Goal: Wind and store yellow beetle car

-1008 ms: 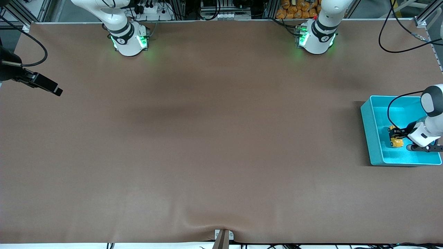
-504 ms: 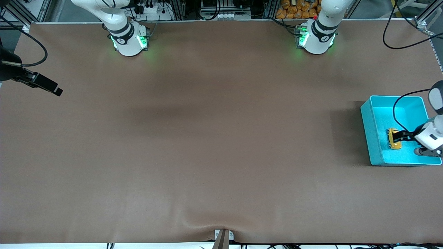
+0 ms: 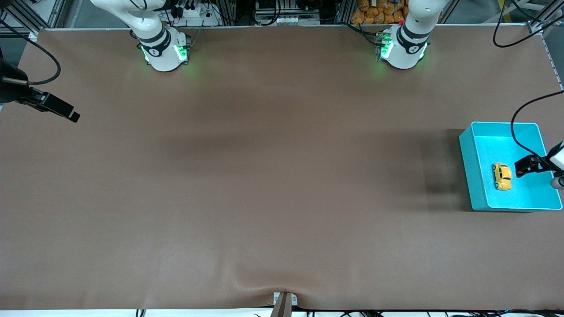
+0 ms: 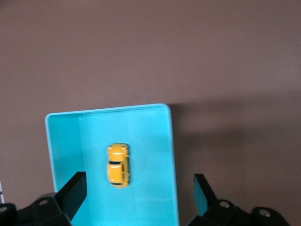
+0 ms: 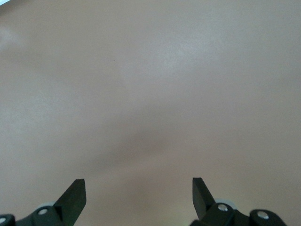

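The yellow beetle car (image 3: 502, 175) lies on its wheels on the floor of the teal bin (image 3: 472, 167) at the left arm's end of the table. It also shows in the left wrist view (image 4: 118, 165), inside the bin (image 4: 167, 141). My left gripper (image 3: 525, 167) is open and empty, raised over the bin beside the car; in its wrist view (image 4: 139, 188) the jaws stand wide apart. My right gripper (image 3: 61, 111) waits at the right arm's end, open and empty over bare table (image 5: 139, 188).
A brown mat (image 3: 264, 176) covers the table. A black cable (image 3: 520, 127) hangs from the left arm over the bin. The two arm bases (image 3: 164, 50) stand along the table's edge farthest from the front camera.
My left gripper has let go of the car, opened and drawn up and away toward the table's end. The car now lies free in the bin. The right arm has not moved.
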{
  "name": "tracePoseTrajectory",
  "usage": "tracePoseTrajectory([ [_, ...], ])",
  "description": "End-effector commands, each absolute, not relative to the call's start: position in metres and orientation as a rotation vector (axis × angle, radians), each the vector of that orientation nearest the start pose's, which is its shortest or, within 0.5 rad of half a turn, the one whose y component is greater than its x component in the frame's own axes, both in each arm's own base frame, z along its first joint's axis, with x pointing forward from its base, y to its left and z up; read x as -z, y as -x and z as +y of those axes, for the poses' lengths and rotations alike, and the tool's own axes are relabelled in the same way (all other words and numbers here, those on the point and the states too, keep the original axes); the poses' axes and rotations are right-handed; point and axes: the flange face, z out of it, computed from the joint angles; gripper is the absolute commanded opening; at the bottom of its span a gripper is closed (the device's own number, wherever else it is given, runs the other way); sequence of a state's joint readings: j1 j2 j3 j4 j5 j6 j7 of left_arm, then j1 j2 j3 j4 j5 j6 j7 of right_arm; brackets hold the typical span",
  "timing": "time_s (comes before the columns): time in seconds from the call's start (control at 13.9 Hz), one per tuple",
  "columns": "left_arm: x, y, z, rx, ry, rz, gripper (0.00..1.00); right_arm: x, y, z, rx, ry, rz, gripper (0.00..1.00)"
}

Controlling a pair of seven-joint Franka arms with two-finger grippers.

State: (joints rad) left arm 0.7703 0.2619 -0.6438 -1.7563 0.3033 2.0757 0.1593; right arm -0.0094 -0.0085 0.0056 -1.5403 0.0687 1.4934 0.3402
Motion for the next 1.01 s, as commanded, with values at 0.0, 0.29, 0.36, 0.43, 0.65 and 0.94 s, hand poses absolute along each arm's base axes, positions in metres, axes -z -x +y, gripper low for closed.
tracePoseTrajectory([
  [0.0,-0.504,-0.605,0.068,0.15,2.988,0.225,1.0,-0.639,-0.54,0.007,-0.061,3.048,0.519,1.0],
  [0.29,-0.561,-0.582,-0.006,0.113,3.025,0.227,1.0,-0.64,-0.54,0.005,-0.059,3.047,0.524,1.0],
  [0.36,-0.575,-0.577,-0.023,0.075,3.03,0.228,1.0,-0.64,-0.54,0.005,-0.059,3.047,0.526,1.0],
  [0.43,-0.593,-0.572,-0.037,0.042,3.031,0.207,1.0,-0.64,-0.54,0.005,-0.061,3.047,0.526,1.0],
  [0.65,-0.631,-0.556,-0.069,-0.015,3.067,0.135,1.0,-0.641,-0.539,0.006,-0.059,3.048,0.521,1.0],
  [0.94,-0.661,-0.529,-0.075,-0.02,3.113,0.113,1.0,-0.641,-0.539,0.007,-0.059,3.048,0.519,1.0],
])
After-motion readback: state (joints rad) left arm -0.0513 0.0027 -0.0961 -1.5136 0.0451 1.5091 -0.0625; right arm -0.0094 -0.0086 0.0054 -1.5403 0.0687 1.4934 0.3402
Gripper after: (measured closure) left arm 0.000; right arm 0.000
